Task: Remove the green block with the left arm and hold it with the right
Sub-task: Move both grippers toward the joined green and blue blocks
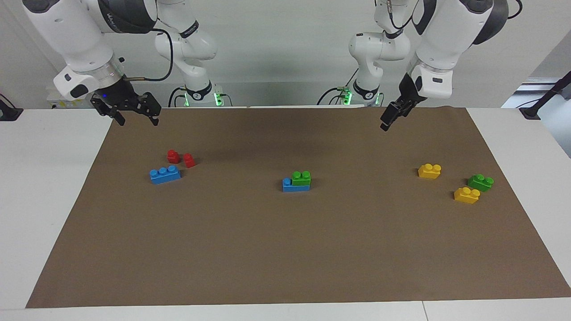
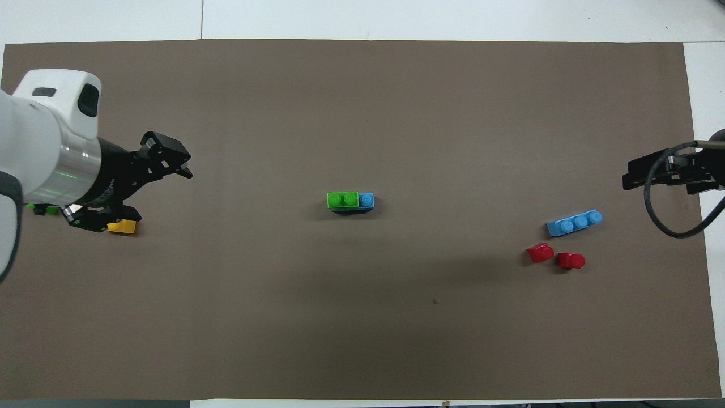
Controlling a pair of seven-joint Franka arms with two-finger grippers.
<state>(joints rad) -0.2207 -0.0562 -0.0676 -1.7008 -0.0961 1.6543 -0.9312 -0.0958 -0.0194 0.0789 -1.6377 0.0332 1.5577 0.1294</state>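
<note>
Nearest the camera in the facing view we logged the brown mat (image 1: 285,249), a broad bare stretch running to its edge farthest from the robots, with the white table (image 1: 44,200) showing past it at both ends.

Item, centre of the mat: green block (image 1: 301,178), two studs, seated on a blue brick (image 1: 295,186) and covering all but one of its studs. We found open mat on every side of this pair, well apart from all other pieces.

Item, toward the right arm's end: a blue three-stud brick (image 1: 165,174) with two red pieces (image 1: 181,158) just beside it, nearer the robots.

Item, toward the left arm's end: two yellow bricks (image 1: 429,170) and a second green brick (image 1: 480,182), grouped near the mat's end edge.

Item, left gripper (image 1: 391,114): hung above the left arm's end of the mat, holding nothing; its fingers stood wide apart.

Item, right gripper (image 1: 134,113): raised over the right arm's end of the mat, fingers spread wide, holding nothing.
</note>
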